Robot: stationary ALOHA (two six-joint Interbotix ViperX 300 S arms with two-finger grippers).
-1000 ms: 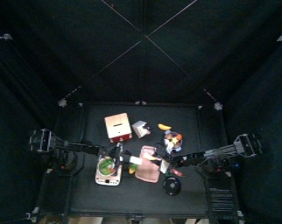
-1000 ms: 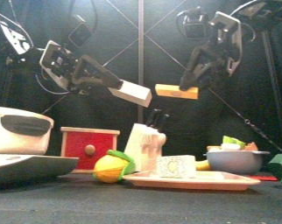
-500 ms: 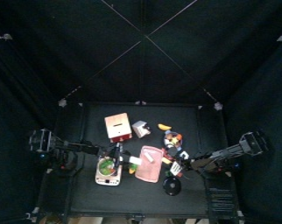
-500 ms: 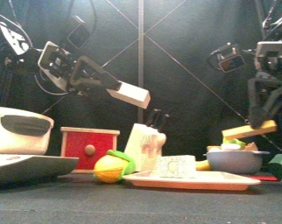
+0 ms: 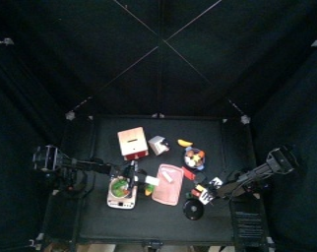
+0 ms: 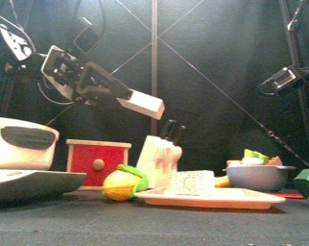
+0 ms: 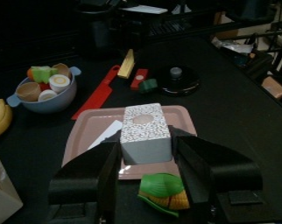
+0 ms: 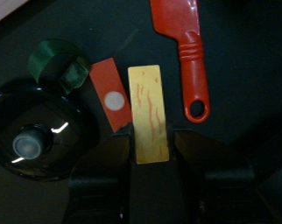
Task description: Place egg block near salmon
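The right gripper (image 8: pixel 147 179) hung in the lower middle of its wrist frame, jaws closed on the yellow egg block (image 8: pixel 148 113) at centre. The orange salmon piece (image 8: pixel 110 95) lay just left of the block, edges touching. A red knife (image 8: pixel 186 48) occupied the upper right, a black lid (image 8: pixel 35 131) the left edge. The left gripper (image 7: pixel 150 179) held the white speckled block over the pink tray (image 7: pixel 93 133)
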